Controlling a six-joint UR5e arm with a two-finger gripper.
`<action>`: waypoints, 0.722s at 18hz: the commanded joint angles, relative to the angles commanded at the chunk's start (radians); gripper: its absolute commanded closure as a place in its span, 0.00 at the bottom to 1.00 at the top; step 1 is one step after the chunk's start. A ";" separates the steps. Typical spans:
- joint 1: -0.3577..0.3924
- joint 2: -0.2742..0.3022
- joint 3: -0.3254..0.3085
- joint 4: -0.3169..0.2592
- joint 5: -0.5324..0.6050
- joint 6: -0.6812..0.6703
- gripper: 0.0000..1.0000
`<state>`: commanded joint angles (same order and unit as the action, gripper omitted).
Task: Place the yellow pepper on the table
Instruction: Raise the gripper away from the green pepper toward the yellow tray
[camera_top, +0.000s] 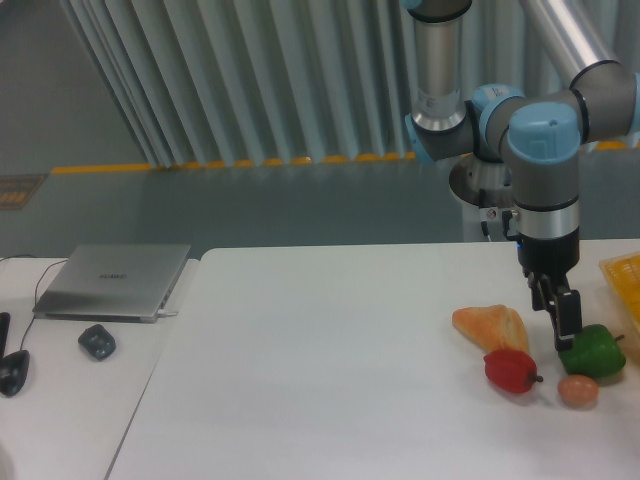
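One gripper: the gripper (562, 318) is seen pointing down at the right side of the table (330, 380), fingers wide open — nothing is pinched.
Nearest object: green pepper (594, 351) — whether it is touched by the fingertips cannot be told.
Other items: red pepper (511, 370), a small tan round item (578, 390), a croissant-like pastry (490, 326) — all clustered near the gripper.
Yellow pepper: not made out anywhere; only the corner of a yellow crate (622, 283) is seen at the right edge, so it is judged to be inside it or out of frame.
Step advice: the gripper should be kept well above the cluster, the yellow lobed fruit located before descending, green and red ones avoided.
Far left: laptop (112, 281) on a separate desk.
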<state>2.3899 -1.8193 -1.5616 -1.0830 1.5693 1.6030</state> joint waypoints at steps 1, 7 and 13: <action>-0.002 -0.002 -0.002 0.002 0.000 -0.002 0.00; 0.005 0.002 -0.008 0.000 -0.003 -0.002 0.00; 0.021 0.003 -0.034 0.002 -0.003 -0.006 0.00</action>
<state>2.4113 -1.8162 -1.5953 -1.0815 1.5662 1.5969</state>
